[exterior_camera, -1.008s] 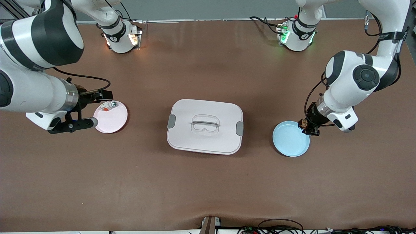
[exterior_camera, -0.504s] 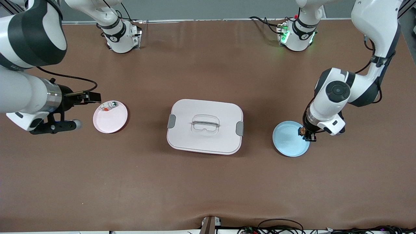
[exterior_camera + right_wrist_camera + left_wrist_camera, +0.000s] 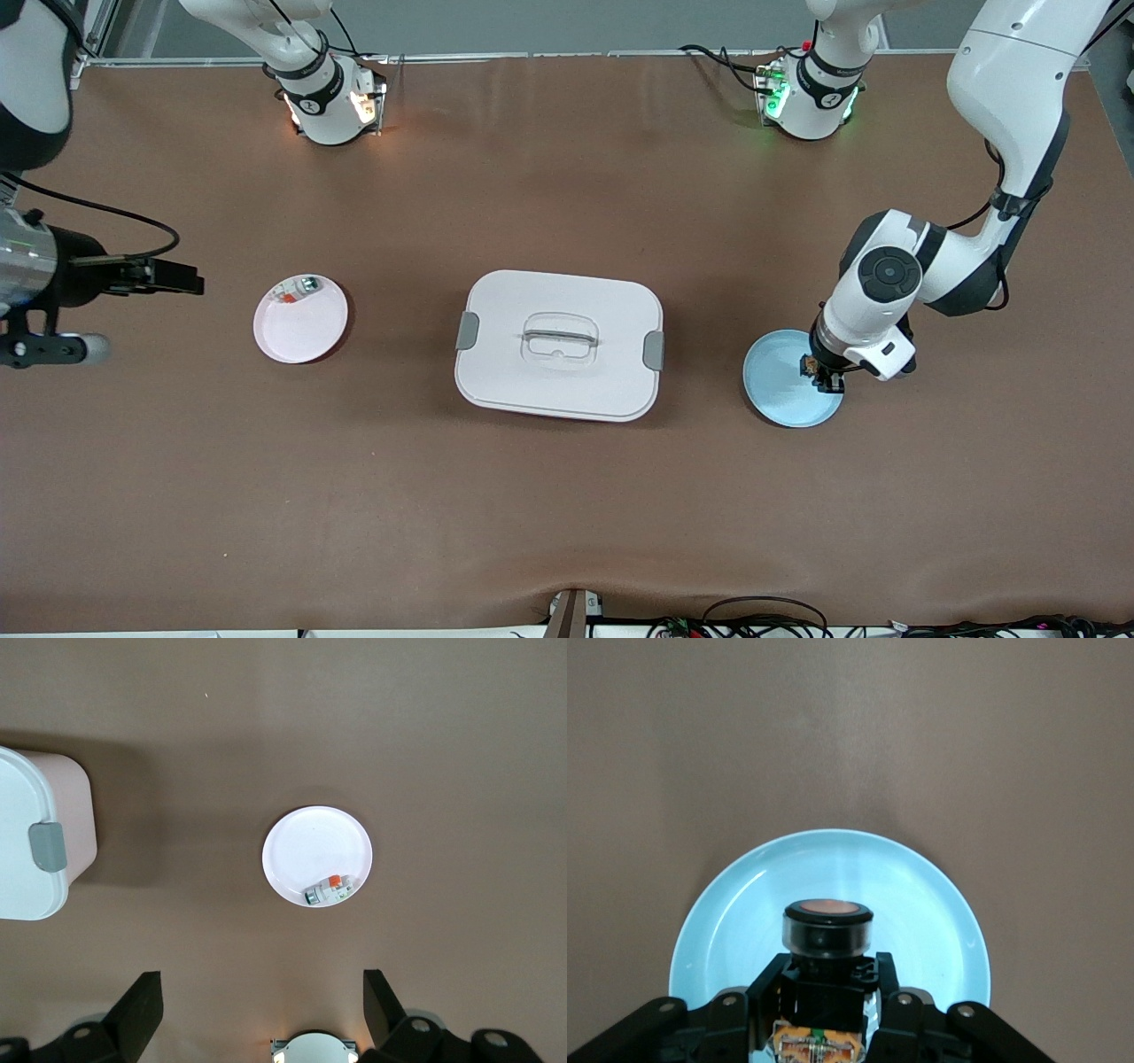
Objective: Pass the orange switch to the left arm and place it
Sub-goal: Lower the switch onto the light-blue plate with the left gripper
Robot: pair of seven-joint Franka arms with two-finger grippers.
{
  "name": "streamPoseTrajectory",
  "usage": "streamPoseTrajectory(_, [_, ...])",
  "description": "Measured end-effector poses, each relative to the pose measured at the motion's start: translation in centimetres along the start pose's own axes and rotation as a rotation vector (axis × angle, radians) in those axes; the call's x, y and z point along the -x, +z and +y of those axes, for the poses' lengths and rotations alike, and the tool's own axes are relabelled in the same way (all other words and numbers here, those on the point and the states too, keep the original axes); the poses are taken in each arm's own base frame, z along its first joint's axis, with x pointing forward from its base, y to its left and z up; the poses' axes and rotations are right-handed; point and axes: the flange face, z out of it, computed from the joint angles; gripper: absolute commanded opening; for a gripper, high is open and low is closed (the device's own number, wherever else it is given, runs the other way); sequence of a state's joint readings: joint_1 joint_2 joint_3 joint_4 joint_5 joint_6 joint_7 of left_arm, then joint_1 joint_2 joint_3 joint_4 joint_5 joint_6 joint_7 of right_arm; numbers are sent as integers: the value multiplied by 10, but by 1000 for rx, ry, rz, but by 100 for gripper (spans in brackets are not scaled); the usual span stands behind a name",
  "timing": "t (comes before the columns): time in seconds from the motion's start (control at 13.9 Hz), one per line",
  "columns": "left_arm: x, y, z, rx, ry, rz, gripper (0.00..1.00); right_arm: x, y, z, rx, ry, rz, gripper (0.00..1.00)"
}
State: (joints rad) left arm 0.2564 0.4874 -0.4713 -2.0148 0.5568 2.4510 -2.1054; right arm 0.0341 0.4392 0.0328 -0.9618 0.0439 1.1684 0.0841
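Half-hidden orange switch (image 3: 828, 930) in jaws

Both large white robot arms (image 3: 1001, 97) have glossy rounded shells broken by black joint bands, with thin black cables looping along them. One link ends in a round black cap (image 3: 887, 273). The white bases at the top of the frame carry lights, amber on one (image 3: 330, 106) and green on the other (image 3: 811, 97). The black fingers (image 3: 142, 1010) show small silver screws.
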Motion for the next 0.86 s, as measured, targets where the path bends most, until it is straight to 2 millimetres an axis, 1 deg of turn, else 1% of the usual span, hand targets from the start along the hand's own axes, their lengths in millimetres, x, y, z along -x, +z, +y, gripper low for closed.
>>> streamPoseTrajectory(0.22, [10, 8, 2, -8, -24, -13, 0, 16, -20, -7, -3, -14, 40, 100])
streamPoseTrajectory(0.43, [14, 14, 3, -17, -33, -20, 0, 26, -32, -9, -4, -21, 60, 100])
streamPoseTrajectory(0.58, [14, 18, 4, -22, -36, -23, 0, 29, -35, -9, -4, -19, 63, 100])
streamPoseTrajectory(0.86, [13, 27, 6, -31, -44, -30, 0, 28, -33, -1, 16, -1, 57, 100])
